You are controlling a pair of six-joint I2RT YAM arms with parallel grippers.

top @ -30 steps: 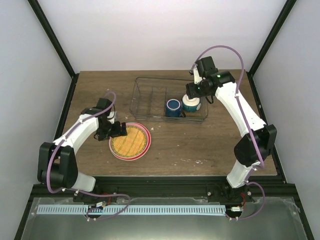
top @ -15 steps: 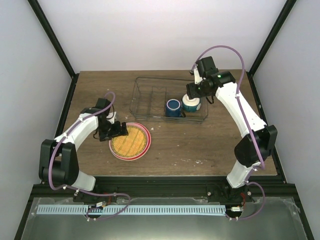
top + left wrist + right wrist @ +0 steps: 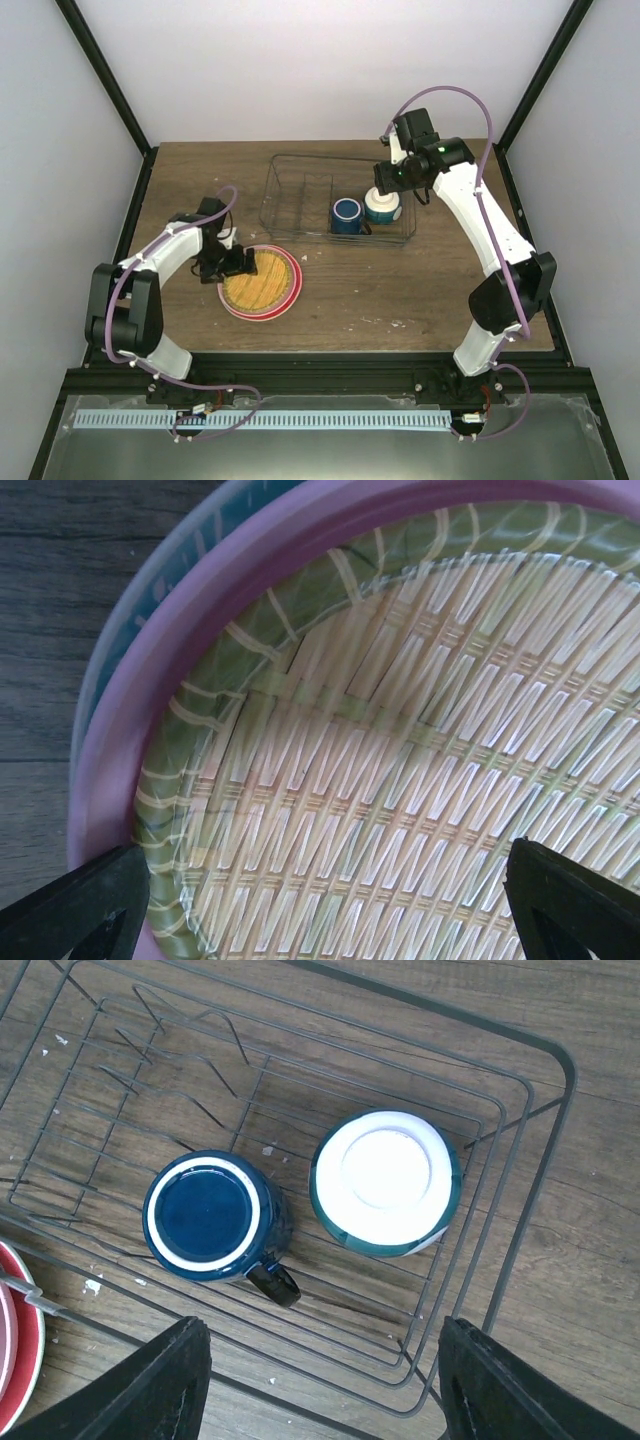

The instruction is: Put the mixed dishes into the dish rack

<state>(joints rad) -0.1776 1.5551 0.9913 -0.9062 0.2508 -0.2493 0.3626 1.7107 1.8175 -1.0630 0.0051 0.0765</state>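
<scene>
Over the woven plate (image 3: 420, 760), hovered with left gripper (image 3: 320, 905) spread, right gripper (image 3: 335, 1390) agape above rack (image 3: 150, 1080) holding mug (image 3: 205, 1212), bowl (image 3: 385, 1180); probably needed next: pinching the rim.

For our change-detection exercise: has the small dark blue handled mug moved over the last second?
No. The small dark blue handled mug sits where it was, inside the dark wire dish rack beside the cream bowl.

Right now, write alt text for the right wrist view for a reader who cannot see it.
A dark wire dish rack on a wooden table holds a dark blue mug beside a bottom-up cream and teal bowl. The right tool hangs open above them, empty.
</scene>
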